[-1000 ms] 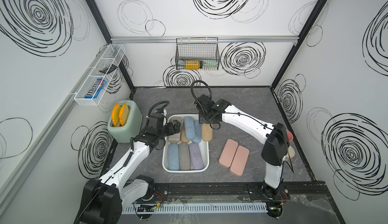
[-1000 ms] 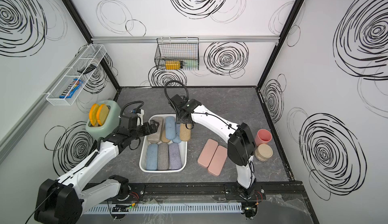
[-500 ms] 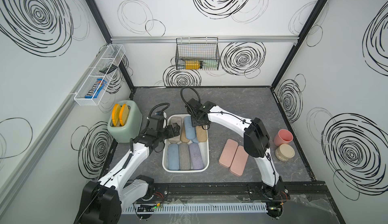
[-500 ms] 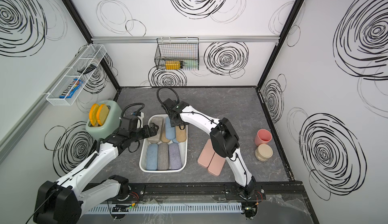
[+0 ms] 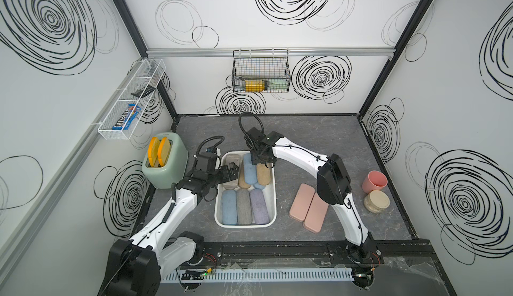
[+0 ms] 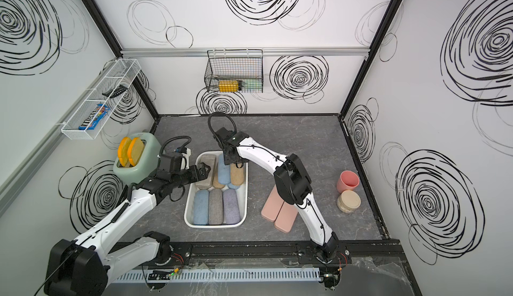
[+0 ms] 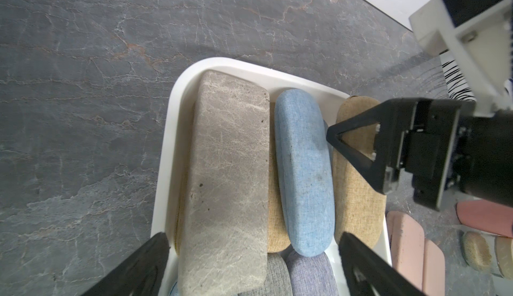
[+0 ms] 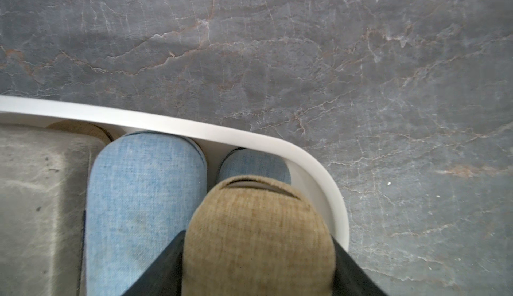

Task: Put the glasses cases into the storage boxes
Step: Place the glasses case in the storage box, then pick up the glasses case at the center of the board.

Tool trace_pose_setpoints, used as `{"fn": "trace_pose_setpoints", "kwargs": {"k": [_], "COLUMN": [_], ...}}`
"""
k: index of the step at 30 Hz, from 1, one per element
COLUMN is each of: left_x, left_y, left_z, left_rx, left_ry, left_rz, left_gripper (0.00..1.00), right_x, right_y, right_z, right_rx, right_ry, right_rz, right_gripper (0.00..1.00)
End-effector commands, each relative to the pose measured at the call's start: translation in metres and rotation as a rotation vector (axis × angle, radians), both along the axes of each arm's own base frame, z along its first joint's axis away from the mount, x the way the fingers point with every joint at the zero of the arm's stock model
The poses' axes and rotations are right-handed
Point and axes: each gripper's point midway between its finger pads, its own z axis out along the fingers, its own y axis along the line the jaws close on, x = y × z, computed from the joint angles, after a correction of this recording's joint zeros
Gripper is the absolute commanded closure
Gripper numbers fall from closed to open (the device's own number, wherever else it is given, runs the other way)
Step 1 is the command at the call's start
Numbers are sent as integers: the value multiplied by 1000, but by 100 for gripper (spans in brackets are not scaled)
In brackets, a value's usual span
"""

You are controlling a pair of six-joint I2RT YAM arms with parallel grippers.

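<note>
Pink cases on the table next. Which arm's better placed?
Right. The pink cases lie beside the right arm, with the white bin between them and the open left gripper. The right gripper must first clear the tan case its jaws flank.

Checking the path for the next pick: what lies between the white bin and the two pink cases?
Nothing: only bare grey tabletop separates the white bin from the pink cases, seen in both top views.

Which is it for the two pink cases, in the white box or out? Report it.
Out. Both pink cases lie side by side on the grey table, beside the white box and clear of its rim.
</note>
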Motion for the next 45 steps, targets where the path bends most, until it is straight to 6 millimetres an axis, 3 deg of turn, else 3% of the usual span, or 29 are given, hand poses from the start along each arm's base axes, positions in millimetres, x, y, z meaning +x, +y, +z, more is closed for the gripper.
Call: {"fn": "trace_pose_setpoints", "kwargs": {"k": [1, 8, 11, 15, 17, 21, 27, 31, 37, 42, 45], "left_x": [4, 2, 3, -1, -5, -20, -55, -68, -81, -79, -80], "left_y": [0, -3, -7, -11, -25, -75, -174, -223, -279, -304, -316], "left_z": [9, 13, 17, 16, 24, 49, 71, 57, 24, -11, -29], "left_rx": [-6, 21, 16, 46, 56, 63, 88, 190, 270, 344, 367], "left_ry": [-51, -72, -88, -73, -72, -110, -142, -116, -78, -34, -9], "left_rz": [0, -6, -18, -17, -43, -143, -369, -484, -619, -674, -710], "left_gripper": [0, 1, 1, 2, 3, 2, 1, 1, 2, 2, 3], "right_x": [2, -8, -21, -45, -61, -95, -142, -160, -177, -180, -180], "right_y": [-4, -19, -31, -61, -85, -137, -217, -256, -318, -348, -355], "right_z": [31, 66, 90, 116, 123, 113, 79, 45, 27, 19, 19], "right_rx": [25, 35, 43, 78, 95, 109, 160, 197, 135, 180, 208], "right_ry": [-36, -69, -106, -145, -157, -148, -107, 2, 18, 34, 29], "right_rz": [-25, -44, -61, -107, -143, -235, -375, -426, -614, -708, -734], "right_gripper": [27, 17, 16, 16, 16, 17, 18, 16, 10, 10, 10]}}
